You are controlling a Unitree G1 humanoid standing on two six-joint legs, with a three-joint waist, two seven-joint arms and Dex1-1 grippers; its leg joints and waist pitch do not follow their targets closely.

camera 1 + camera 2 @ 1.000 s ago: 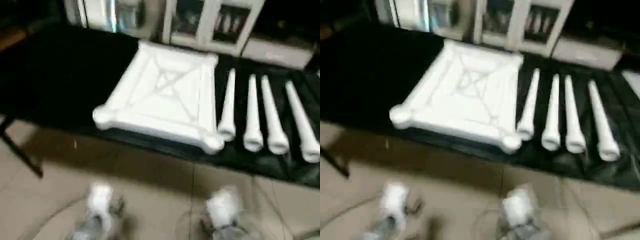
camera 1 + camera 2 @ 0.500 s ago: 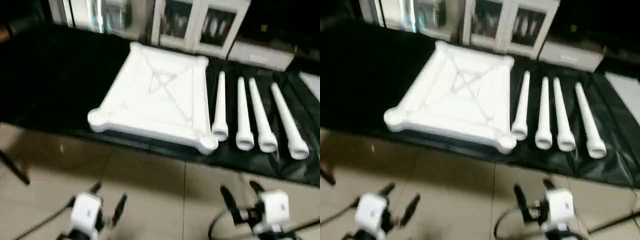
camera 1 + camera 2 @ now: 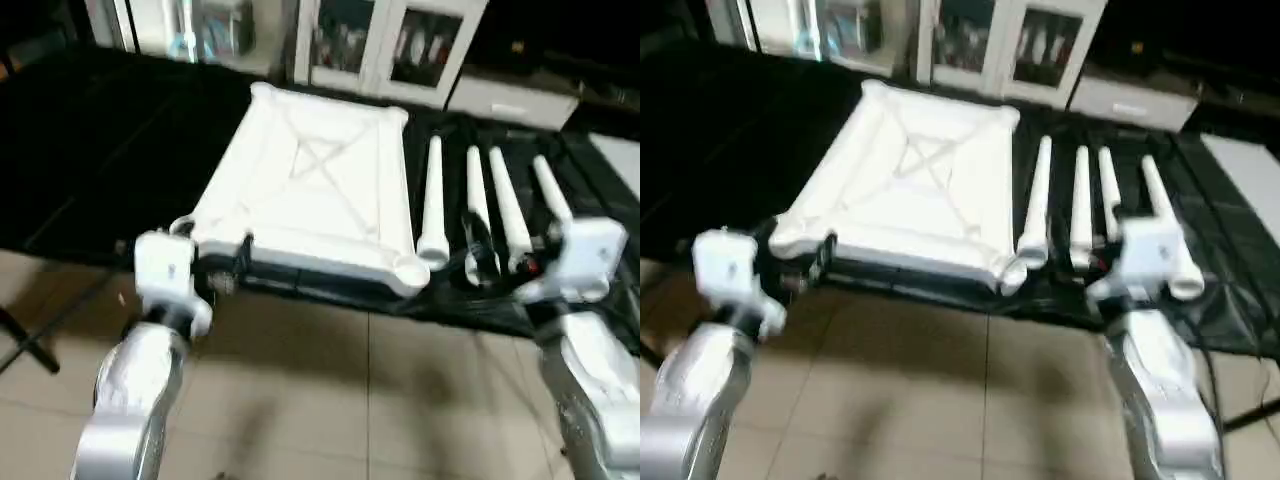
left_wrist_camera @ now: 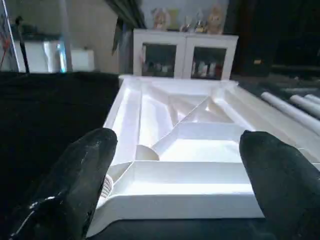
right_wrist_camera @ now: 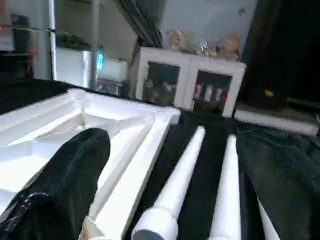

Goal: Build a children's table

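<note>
1. White plastic tabletop point(image 3: 310, 190) lies underside-up on the black-covered desk point(image 3: 90, 150), ribbed X brace showing and a round socket at each corner. It sits left of centre, with the glass-door cabinet point(image 3: 385, 45) behind it.
2. Four white tapered legs point(image 3: 470, 205) lie flat just right of the tabletop, side by side and roughly parallel. Long axes run front to back, wide ends toward you at the near desk edge. The innermost leg's wide end sits just beside the tabletop's near-right corner socket point(image 3: 408, 268).
3. Your right end effector point(image 3: 480, 255) has its jaws spread wide and holds nothing. It is at the near ends of the legs, pointing away from you along their axes. In the right wrist view the two fingers point(image 5: 60, 180) bracket the innermost legs, which run straight ahead; I judge no contact yet.
4. Your left end effector point(image 3: 215, 262) is likewise spread wide and empty, at the tabletop's near-left corner. The left wrist view looks level across the ribbed underside.
5. Key relation: the legs lie ahead of the right end effector and in line with it, so the right arm is the nearer one for a leg pick. The left arm is nearer the tabletop.
6. Judgement: nothing is assembled yet, and all visible sockets look empty.
</note>
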